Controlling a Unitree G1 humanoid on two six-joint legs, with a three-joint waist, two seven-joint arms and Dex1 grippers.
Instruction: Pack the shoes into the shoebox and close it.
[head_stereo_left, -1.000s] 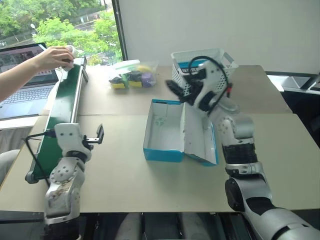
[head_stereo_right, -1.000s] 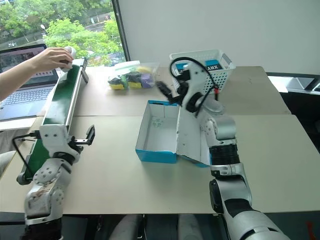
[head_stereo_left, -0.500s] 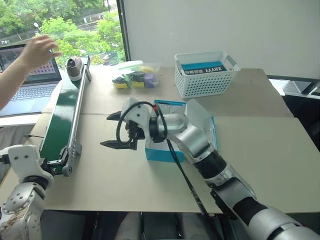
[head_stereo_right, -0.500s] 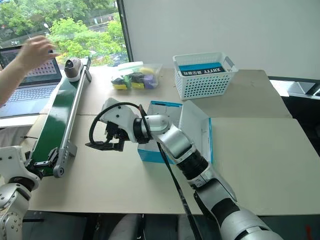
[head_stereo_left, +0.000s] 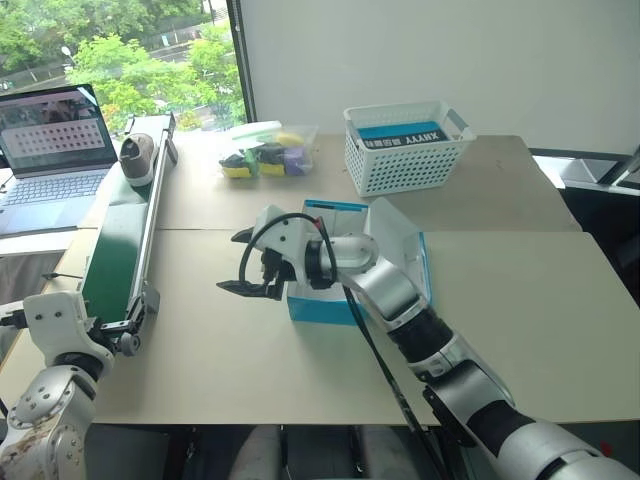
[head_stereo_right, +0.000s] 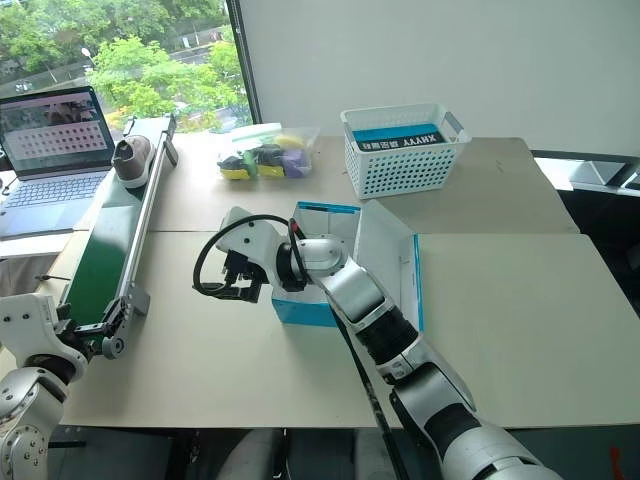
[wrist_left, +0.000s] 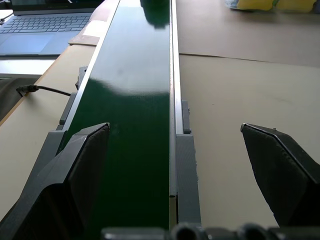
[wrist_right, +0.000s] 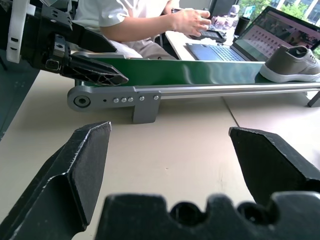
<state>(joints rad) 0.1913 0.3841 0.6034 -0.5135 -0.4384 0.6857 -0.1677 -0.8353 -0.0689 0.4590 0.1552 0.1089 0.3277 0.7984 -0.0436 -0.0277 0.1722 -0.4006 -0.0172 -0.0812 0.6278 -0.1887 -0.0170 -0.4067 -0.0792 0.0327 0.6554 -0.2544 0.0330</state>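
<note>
Black fingers of the right gripper (head_stereo_left: 243, 262) are spread wide with nothing between them, hanging well above the bare tan table (head_stereo_left: 520, 300) and pointing toward the robot's left. Just behind that wrist, touching or nearly touching it, sits the blue shoebox (head_stereo_left: 330, 262), open, its white inside showing and its lid (head_stereo_left: 402, 252) standing tilted up on the side toward the robot's right. No shoe lies in the part of the box that can be seen.

The left gripper (wrist_left: 177, 165) also has its black fingers spread apart and holds nothing. It sits low at the near end of the green conveyor belt (head_stereo_left: 120, 245), one finger over the belt and the other over the table beside the belt's metal rail.

A grey shoe (head_stereo_left: 135, 158) with a white sole stands on the far end of the belt, well apart from both grippers and from the box. Only this one shoe can be made out.

Left of the belt's far end an open laptop (head_stereo_left: 50, 140) stands, and in the right wrist view a person's hand (wrist_right: 192, 21) rests near it. Farther back on the table are a white basket (head_stereo_left: 405, 145) and a clear container (head_stereo_left: 265, 148) of coloured items.
</note>
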